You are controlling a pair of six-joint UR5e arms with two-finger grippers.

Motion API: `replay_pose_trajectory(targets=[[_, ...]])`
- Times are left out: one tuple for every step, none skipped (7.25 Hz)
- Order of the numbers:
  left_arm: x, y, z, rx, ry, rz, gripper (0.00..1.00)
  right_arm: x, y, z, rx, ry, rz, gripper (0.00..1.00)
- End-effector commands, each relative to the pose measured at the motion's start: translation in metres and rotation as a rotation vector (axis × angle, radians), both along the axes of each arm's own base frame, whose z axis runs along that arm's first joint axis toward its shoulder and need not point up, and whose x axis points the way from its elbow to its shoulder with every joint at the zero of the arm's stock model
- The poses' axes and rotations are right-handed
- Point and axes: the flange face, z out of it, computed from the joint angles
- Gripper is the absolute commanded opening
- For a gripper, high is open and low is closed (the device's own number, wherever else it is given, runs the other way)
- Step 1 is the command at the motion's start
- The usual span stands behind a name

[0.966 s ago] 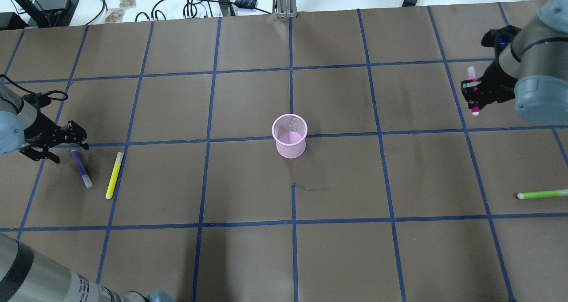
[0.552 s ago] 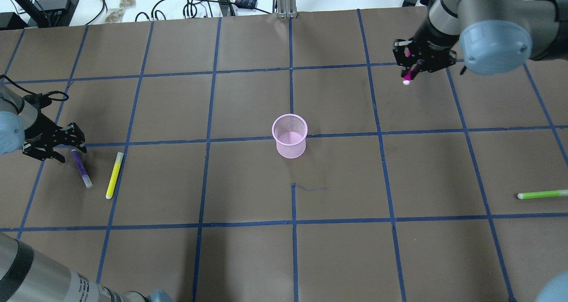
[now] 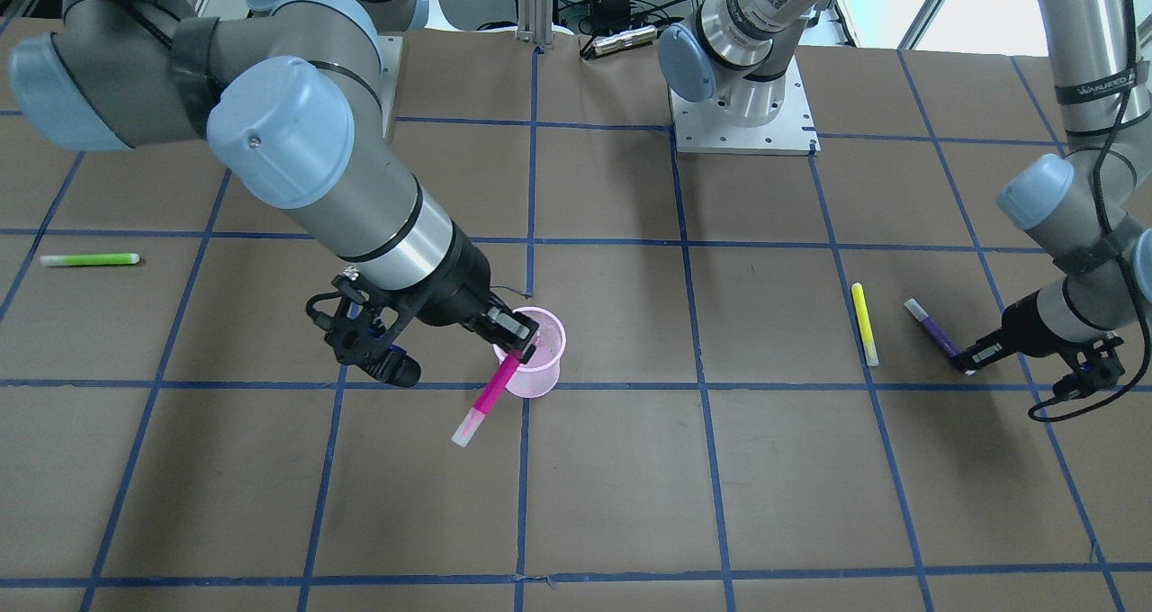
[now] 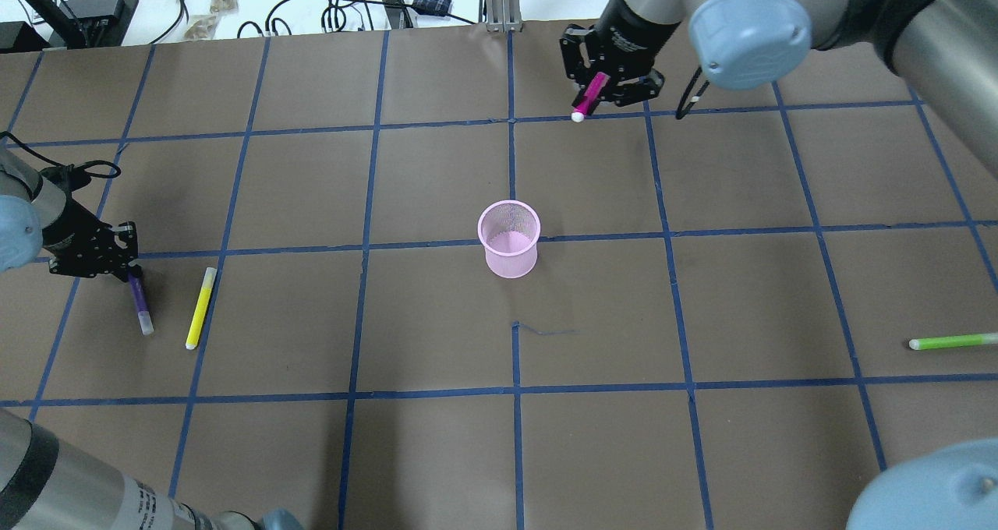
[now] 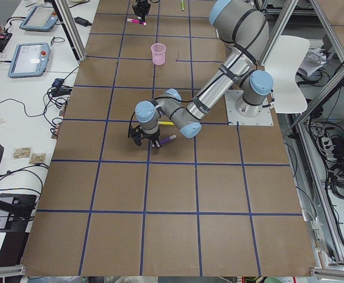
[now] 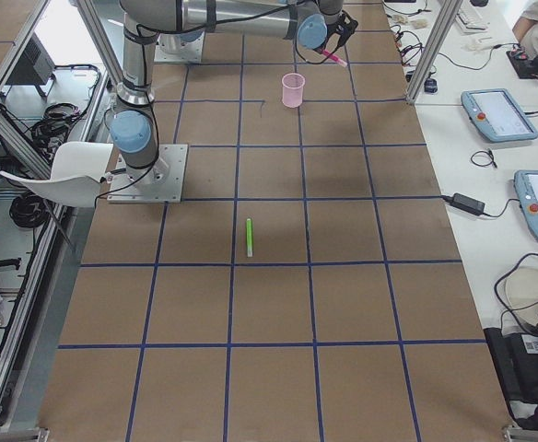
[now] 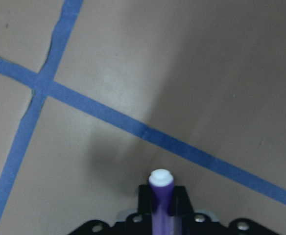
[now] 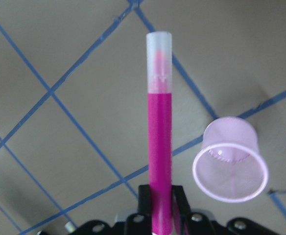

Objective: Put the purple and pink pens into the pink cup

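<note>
Two pens are clenched — pink pen (image 4: 590, 96) aloft in right jaws, apparently meant for pink cup (image 4: 509, 242); purple pen (image 4: 140, 304) in left jaws.

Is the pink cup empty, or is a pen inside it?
Empty: overhead, the cup shows a bare bottom; the pink pen is in the right gripper, the purple pen at the left gripper.

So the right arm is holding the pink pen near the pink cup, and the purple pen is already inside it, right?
Not quite: the pink cup is empty, as the right wrist view into it shows. The purple pen is far off, in the left gripper. The right gripper does hold the pink pen near the cup.
</note>
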Motion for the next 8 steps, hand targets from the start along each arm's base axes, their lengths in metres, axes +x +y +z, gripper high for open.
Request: replay_pose_trajectory(targets=[[-0.001, -0.002, 0.02, -0.024, -0.024, -0.002, 0.0, 0.025, 0.012, -0.009, 0.198, -0.176, -0.154, 0.0], [-0.003, -0.007, 0.04, -0.032, -0.037, -0.005, 0.0, 0.028, 0.022, -0.028, 0.294, -0.22, -0.192, 0.0], [-0.007, -0.012, 0.067, -0.038, -0.063, -0.018, 0.0, 0.026, 0.039, -0.055, 0.364, -0.237, -0.212, 0.0], [-0.014, -0.018, 0.097, -0.058, -0.081, -0.033, 0.0, 0.026, 0.05, -0.069, 0.383, -0.26, -0.224, 0.0], [-0.026, -0.026, 0.129, -0.076, -0.152, -0.066, 0.0, 0.023, 0.062, -0.072, 0.408, -0.255, -0.254, 0.0], [-0.058, -0.04, 0.165, -0.117, -0.219, -0.125, 0.0, 0.021, 0.071, -0.083, 0.427, -0.248, -0.255, 0.0], [-0.094, -0.051, 0.189, -0.165, -0.241, -0.181, 0.0, 0.018, 0.076, -0.096, 0.43, -0.249, -0.256, 0.0], [-0.126, -0.058, 0.203, -0.219, -0.257, -0.213, 0.0, 0.017, 0.081, -0.103, 0.429, -0.252, -0.262, 0.0]])
